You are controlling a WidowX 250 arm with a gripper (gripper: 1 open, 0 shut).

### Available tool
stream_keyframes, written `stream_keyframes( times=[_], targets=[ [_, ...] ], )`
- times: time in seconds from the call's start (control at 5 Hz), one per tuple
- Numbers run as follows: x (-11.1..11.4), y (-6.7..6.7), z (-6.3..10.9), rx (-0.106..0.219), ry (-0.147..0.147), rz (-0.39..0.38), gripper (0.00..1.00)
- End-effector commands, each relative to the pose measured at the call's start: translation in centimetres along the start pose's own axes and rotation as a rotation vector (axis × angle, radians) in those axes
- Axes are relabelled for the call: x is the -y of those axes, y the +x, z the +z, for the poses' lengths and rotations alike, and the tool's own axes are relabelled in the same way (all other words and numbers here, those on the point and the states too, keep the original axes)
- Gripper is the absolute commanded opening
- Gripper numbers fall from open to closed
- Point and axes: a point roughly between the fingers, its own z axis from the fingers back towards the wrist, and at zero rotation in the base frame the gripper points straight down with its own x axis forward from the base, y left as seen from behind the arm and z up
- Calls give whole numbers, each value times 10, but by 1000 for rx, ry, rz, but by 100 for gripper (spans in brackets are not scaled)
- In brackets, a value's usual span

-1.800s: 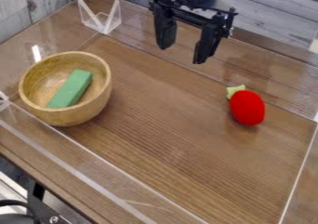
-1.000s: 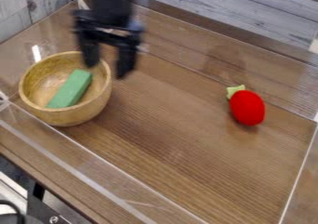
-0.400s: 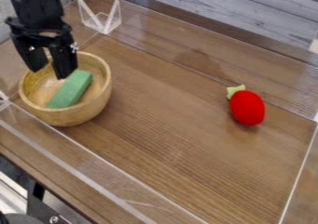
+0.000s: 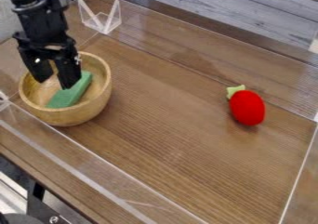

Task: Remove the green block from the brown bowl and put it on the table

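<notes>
The black claw is held pointing down over the brown bowl, with its two fingers spread apart and nothing gripped between them. The fingertips are seen inside the bowl's rim, at the far end of the green block; whether the block is touched cannot be told. The green block is lying flat inside the bowl, slanted from the near-left wall toward the far-right rim. The bowl is set on the left part of the wood-grain bench, near a clear acrylic wall along the front edge. A red strawberry-shaped toy with a small green top is lying on the bench well apart, to the right. A small clear acrylic stand is seen at the far side, behind the claw.
</notes>
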Motion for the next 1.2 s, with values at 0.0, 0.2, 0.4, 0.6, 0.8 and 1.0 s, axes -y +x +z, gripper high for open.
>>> stream_keyframes(
  times=[0.0, 0.2, 0.4, 0.6, 0.8, 1.0],
  targets=[
    [-10, 9, 4, 46, 20, 17, 100],
    [-13, 14, 1, 58, 15, 22, 100],
    [-16, 18, 0, 64, 10, 26, 100],
    [-18, 22, -2, 64, 7, 27, 100],
    [-20, 24, -4, 62, 4, 27, 100],
    [-22, 27, -5, 59, -1, 27, 100]
  ],
)
